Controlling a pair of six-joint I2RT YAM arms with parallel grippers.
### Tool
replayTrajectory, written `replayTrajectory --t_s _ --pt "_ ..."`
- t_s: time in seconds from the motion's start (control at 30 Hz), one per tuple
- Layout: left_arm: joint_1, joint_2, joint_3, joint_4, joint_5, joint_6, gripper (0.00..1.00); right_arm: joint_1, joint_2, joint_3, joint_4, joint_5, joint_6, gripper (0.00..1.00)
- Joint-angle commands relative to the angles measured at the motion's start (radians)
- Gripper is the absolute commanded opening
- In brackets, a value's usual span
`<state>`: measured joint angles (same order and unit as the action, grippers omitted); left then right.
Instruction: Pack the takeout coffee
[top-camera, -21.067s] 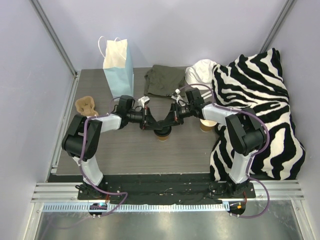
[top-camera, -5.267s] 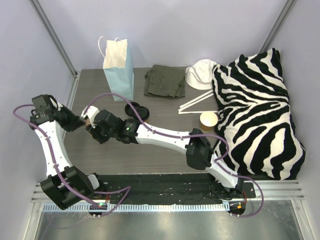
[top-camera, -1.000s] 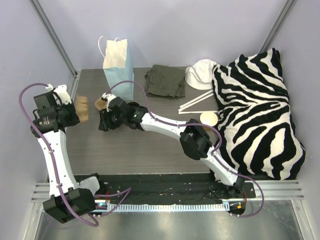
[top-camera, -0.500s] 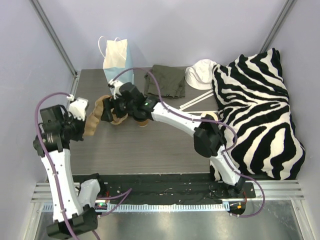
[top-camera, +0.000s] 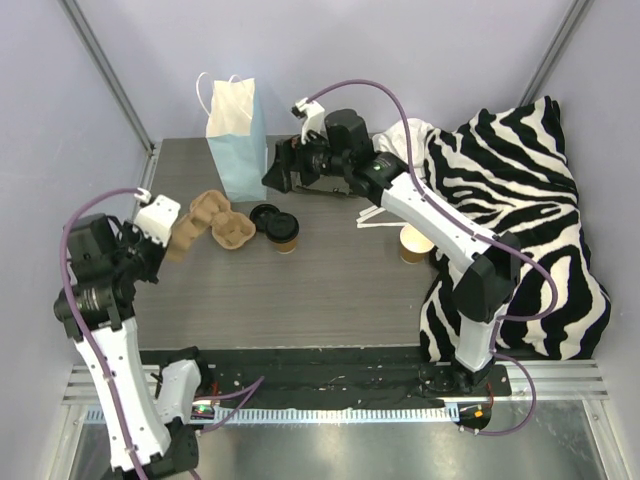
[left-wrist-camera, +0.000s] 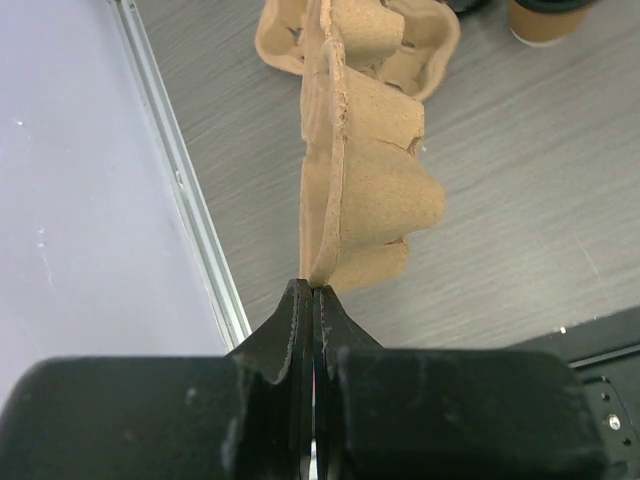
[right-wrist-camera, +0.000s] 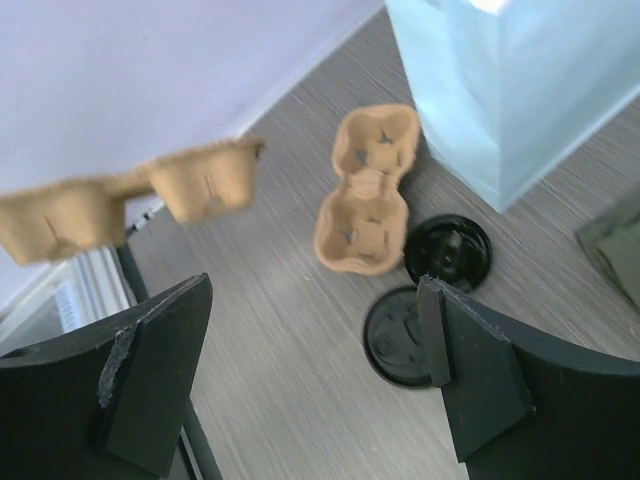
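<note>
The takeout coffee (top-camera: 286, 231), a tan cup with a black lid, stands upright mid-table; it also shows from above (right-wrist-camera: 398, 336) and at the frame edge (left-wrist-camera: 545, 14). The blue paper bag (top-camera: 240, 131) (right-wrist-camera: 510, 80) stands at the back left. My left gripper (top-camera: 168, 243) (left-wrist-camera: 312, 292) is shut on the rim of a brown pulp carrier (top-camera: 187, 233) (left-wrist-camera: 362, 185) (right-wrist-camera: 120, 195), holding it off the table. My right gripper (top-camera: 279, 170) (right-wrist-camera: 315, 350) hangs open and empty beside the bag, above the coffee.
A second pulp carrier (top-camera: 226, 221) (right-wrist-camera: 368, 190) lies on the table next to a loose black lid (top-camera: 264, 214) (right-wrist-camera: 448, 250). A lidless tan cup (top-camera: 416, 243), white sticks (top-camera: 385, 214), olive cloth (top-camera: 330, 188), white hat (top-camera: 405, 140) and zebra blanket (top-camera: 515, 220) lie right.
My right gripper opened, let go of one carrier, which now lies on the table, and drew back toward the bag. My left gripper pulled the other carrier nearer.
</note>
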<state>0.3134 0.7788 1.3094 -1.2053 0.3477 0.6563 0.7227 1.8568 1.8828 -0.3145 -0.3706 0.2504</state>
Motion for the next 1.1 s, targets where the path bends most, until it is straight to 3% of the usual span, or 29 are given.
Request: replayTrajectory --t_s 0.0,0.1,0.23,0.47,0.73,0.97,1.07 --pt "-0.016 0.088 0.056 0.114 -0.056 -0.055 0.0 0.0 -0.079 -0.062 -0.024 0.018 -0.063 0.94" --pt "-0.091 0.167 0.053 0.139 -0.274 -0.076 0.0 -0.023 -0.113 -0.091 -0.028 0.033 -0.071 0.95" --pt "-0.106 0.235 -0.04 0.24 -0.454 -0.067 0.0 -0.049 -0.136 -0.113 -0.024 0.038 -0.069 0.96" --pt "-0.123 0.338 -0.243 0.589 -0.633 0.008 0.0 -0.071 -0.159 -0.154 -0.017 0.038 -0.065 0.97" --pt "-0.122 0.39 -0.479 0.894 -0.604 0.144 0.0 -0.078 -0.143 -0.154 -0.009 0.033 -0.056 0.98" --pt "-0.12 0.373 -0.647 0.929 -0.576 0.272 0.0 -0.083 -0.145 -0.157 -0.009 0.032 -0.056 0.98" --pt "-0.116 0.35 -0.628 0.836 -0.523 0.27 0.3 -0.085 -0.143 -0.154 -0.009 0.029 -0.051 0.98"
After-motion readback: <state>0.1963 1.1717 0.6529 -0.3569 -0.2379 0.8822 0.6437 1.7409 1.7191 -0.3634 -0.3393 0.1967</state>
